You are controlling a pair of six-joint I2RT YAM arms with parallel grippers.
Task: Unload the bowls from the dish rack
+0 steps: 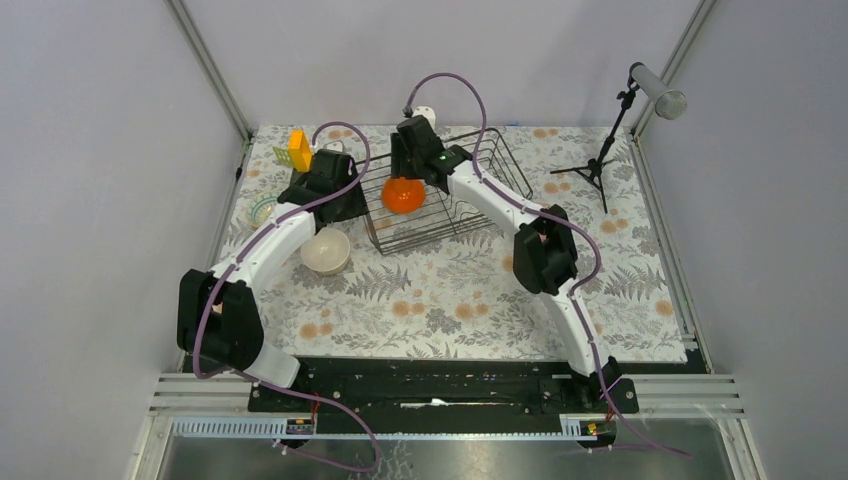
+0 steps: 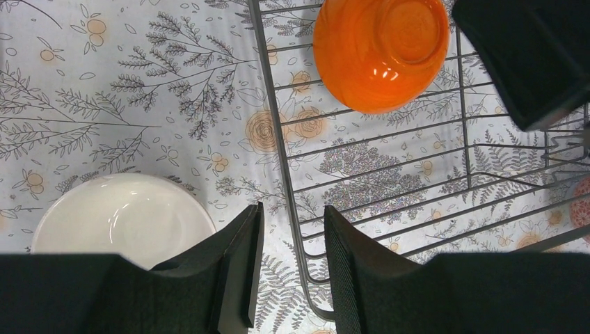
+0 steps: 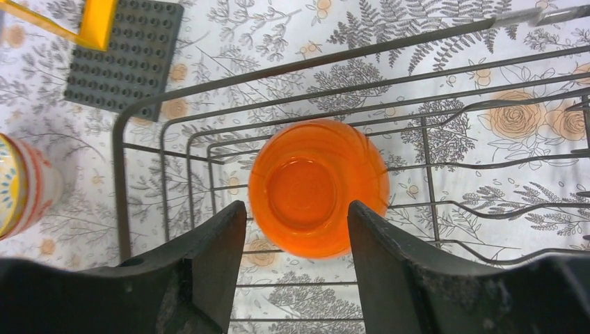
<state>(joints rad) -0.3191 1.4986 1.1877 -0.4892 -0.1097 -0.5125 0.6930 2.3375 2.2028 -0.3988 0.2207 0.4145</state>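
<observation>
Right claw point(image 3: 296, 209) hangs open above the orange bowl point(image 3: 316, 186) in the dish rack point(image 3: 115, 202). Left claw point(image 2: 292, 212), half open, holds nothing; the rack's rim wire shows between its fingers.

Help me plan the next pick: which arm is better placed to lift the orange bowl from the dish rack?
Right. The right gripper hangs open over the orange bowl, a finger to each side. The left gripper is open over the edge of the dish rack, nearer the cream-white bowl.
</observation>
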